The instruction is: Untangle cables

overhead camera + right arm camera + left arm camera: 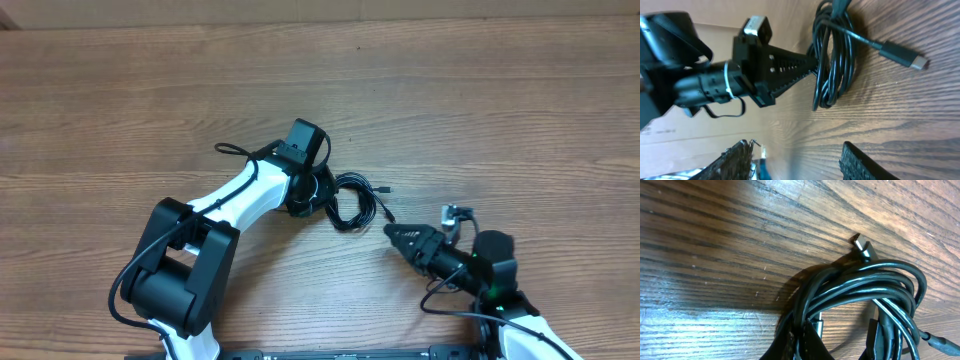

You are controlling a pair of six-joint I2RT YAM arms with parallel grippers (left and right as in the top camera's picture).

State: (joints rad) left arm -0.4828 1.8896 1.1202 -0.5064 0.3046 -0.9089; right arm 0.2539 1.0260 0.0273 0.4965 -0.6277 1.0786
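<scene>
The cables [352, 203] lie as one coiled black bundle on the wooden table, with a small plug [386, 189] sticking out to the right. My left gripper [318, 192] is at the bundle's left side, and in the left wrist view its fingertips [804, 342] are shut on a strand of the cables [865, 287]. A metal-tipped plug [863, 247] points up above the coil there. My right gripper [393, 231] is just right of the bundle, apart from it. In the right wrist view it is open and empty [800, 162], facing the cables [832, 60] and a loose plug [903, 55].
The left arm [235, 200] reaches in from the bottom left, with a thin arm wire [232, 150] looping beside it. The table's far edge [320, 14] runs along the top. Bare wood [500, 110] surrounds the bundle.
</scene>
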